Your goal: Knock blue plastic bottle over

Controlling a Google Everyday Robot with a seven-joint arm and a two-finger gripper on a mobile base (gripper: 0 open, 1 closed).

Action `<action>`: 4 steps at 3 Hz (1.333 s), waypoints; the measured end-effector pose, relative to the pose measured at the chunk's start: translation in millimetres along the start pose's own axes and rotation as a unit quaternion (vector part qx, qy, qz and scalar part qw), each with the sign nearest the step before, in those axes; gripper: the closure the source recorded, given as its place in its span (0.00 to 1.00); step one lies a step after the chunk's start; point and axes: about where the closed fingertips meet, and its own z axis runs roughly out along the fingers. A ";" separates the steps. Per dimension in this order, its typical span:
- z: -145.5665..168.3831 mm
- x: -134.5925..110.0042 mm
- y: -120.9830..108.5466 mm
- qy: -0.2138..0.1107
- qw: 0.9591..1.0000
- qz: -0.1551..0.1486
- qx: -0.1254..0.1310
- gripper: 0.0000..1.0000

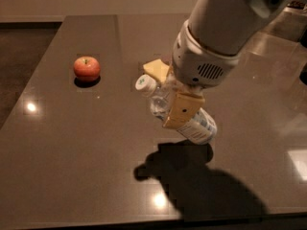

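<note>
The blue plastic bottle (199,125) is clear, with a white cap (143,83) and a pale blue-white label. It is strongly tilted, cap up-left and base down-right, and sits a little above the dark table (72,143) over its own shadow. My gripper (168,91) comes down from the upper right. Its two yellow fingers (181,110) are on either side of the bottle's middle and are shut on it. The near finger hides part of the bottle's body.
A red apple (87,68) stands on the table to the far left of the bottle. The table's left edge and the floor lie beyond it. My large white arm (216,37) fills the upper right, and its shadow lies on the table near the front edge.
</note>
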 end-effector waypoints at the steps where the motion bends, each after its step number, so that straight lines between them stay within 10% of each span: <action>1: 14.1 9.8 -7.6 0.068 0.997 -0.027 0.012 1.00; 4: 57.6 23.5 -18.0 0.157 0.984 -0.076 0.021 0.40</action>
